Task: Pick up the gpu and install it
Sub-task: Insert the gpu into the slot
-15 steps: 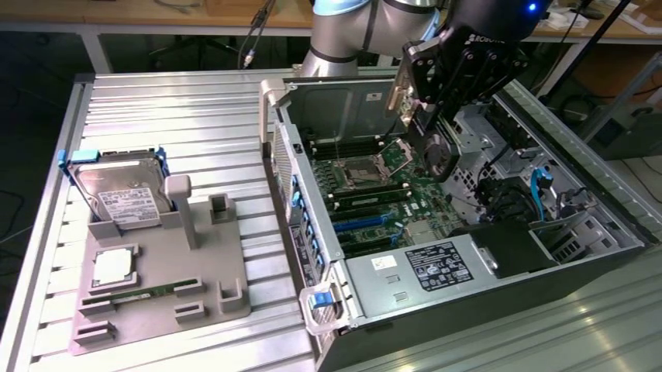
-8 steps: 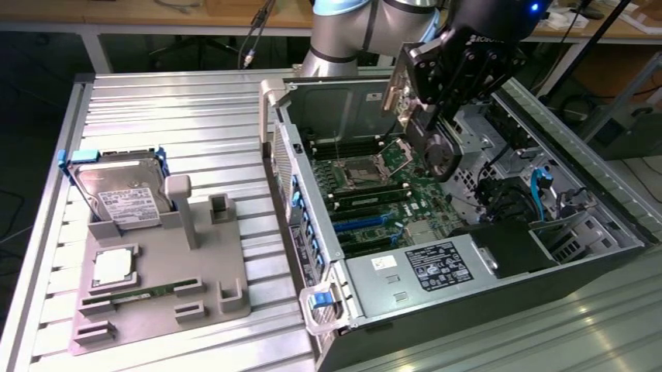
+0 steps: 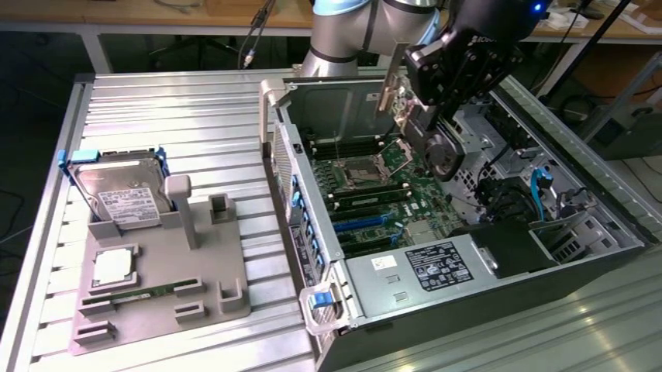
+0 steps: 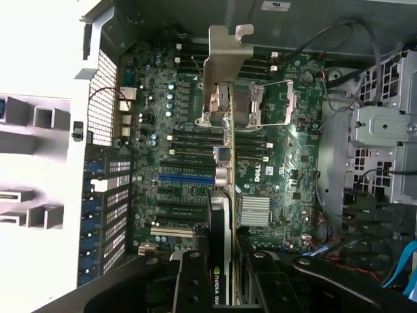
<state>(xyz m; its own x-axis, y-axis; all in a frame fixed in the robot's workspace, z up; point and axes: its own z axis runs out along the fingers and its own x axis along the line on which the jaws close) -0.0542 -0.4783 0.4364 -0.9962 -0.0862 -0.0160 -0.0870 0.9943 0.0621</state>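
With the case [image 3: 310,256] lying on its side and its open face upward, the gripper [image 3: 427,116] hangs over the case's opening, clenched on the gpu [image 3: 442,153]. In the wrist view the fingers [image 4: 189,280] press on both faces of the gpu [image 4: 225,218], which shows edge-on between them, and the gripper [image 4: 225,277] takes it at the end away from the bracket [image 4: 225,72]. Card stands on edge over the board [image 3: 383,194] inside the case, black fan away from the drive-bay side of the case, silver bracket [image 3: 393,94] toward the case's rear wall. In the wrist view its edge runs across the slots of the board [image 4: 169,130], beside the blue slot [image 4: 186,177] and near the socket [image 4: 273,104]. The card's lower edge is well clear of the slots. Power supply [image 3: 435,267] sits at the case's near end, well apart from the card. Outside the case, on the side away from the drive bays, a grey fixture [image 3: 155,310] holds a hard drive [image 3: 124,194], a processor [image 3: 112,266] and a memory stick [image 3: 139,293], well apart from the gripper.
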